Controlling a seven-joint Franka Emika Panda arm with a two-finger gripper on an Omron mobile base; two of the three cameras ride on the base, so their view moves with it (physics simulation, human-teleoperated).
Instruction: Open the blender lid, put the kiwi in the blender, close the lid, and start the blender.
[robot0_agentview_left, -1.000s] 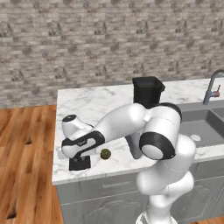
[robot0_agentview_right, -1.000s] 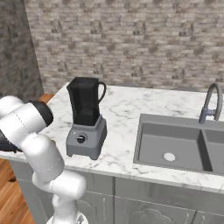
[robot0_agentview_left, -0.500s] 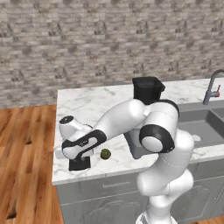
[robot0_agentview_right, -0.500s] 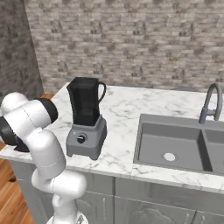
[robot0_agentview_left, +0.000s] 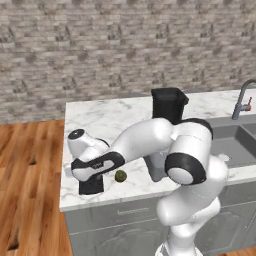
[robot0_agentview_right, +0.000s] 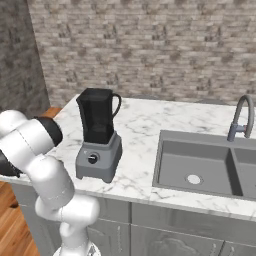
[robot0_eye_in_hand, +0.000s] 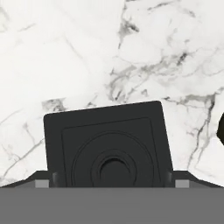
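Observation:
The blender lid (robot0_eye_in_hand: 107, 144), a flat black square slab, lies on the marble counter near its front left corner (robot0_agentview_left: 91, 186). My gripper (robot0_eye_in_hand: 112, 183) hangs directly over it, open, with one fingertip (robot0_eye_in_hand: 41, 183) at each side of the lid and neither pressing on it. In the left base view the gripper (robot0_agentview_left: 93, 172) sits just above the lid. The small green-brown kiwi (robot0_agentview_left: 120, 176) rests on the counter just right of the lid. The blender (robot0_agentview_right: 100, 135) stands further right, its black jar (robot0_agentview_left: 169, 104) uncovered and its grey base bearing a dark knob (robot0_agentview_right: 92, 159).
A steel sink (robot0_agentview_right: 200, 162) with a curved faucet (robot0_agentview_right: 242, 117) takes up the counter's right side. The counter's front edge (robot0_agentview_left: 100, 202) runs just below the lid, with wooden floor (robot0_agentview_left: 30, 165) to the left. A brick wall backs the counter.
The jaws have gone from shut on the lid to open, leaving the lid flat on the counter. The arm's elbow has swung slightly; lid and kiwi stay put.

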